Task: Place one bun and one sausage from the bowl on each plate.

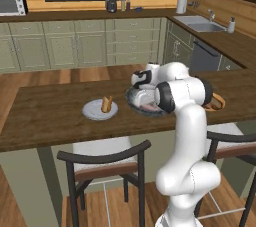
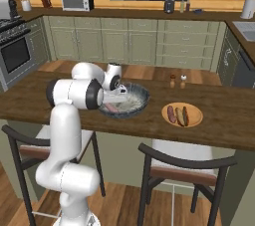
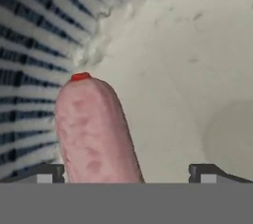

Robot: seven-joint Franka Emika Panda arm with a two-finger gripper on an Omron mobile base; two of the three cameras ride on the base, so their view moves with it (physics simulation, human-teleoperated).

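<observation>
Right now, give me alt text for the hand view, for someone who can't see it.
A pink sausage lies on the pale inside of the bowl, reaching up from between the open gripper fingertips. The bowl's ribbed, striped wall curves along the left.

Two rear base views sharing the counter (image 1: 45, 116); hand view close inside bowl (image 3: 188, 70).
</observation>
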